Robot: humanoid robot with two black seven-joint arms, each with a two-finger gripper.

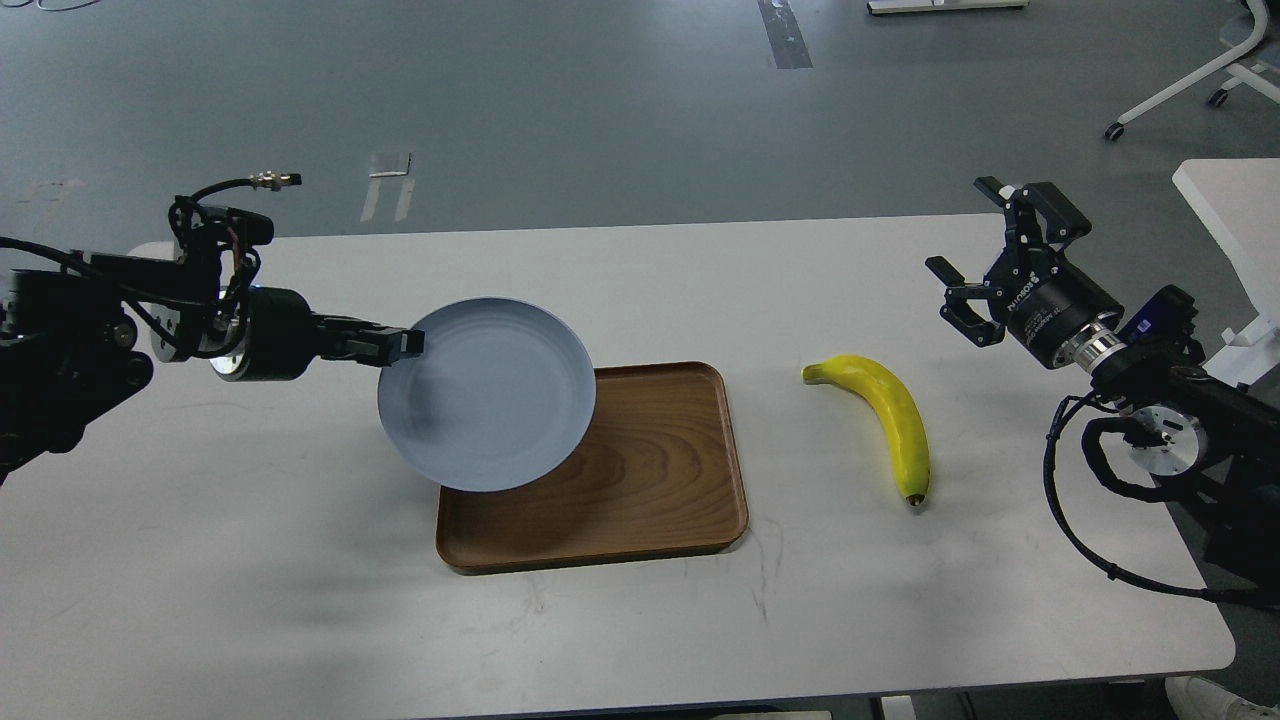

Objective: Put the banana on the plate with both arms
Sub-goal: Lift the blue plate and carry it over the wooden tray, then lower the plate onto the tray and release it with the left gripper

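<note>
My left gripper (405, 345) is shut on the left rim of the pale blue-grey plate (490, 395). It holds the plate in the air, tilted, over the left part of the brown wooden tray (650, 470). The yellow banana (885, 415) lies on the white table to the right of the tray, greenish stem end at the far left, dark tip near me. My right gripper (965, 235) is open and empty, raised above the table beyond and to the right of the banana.
The white table (300, 600) bears the tray in the middle. A second white table's corner (1230, 200) and a wheeled chair base (1180, 95) stand at the far right. Grey floor lies beyond the table's far edge.
</note>
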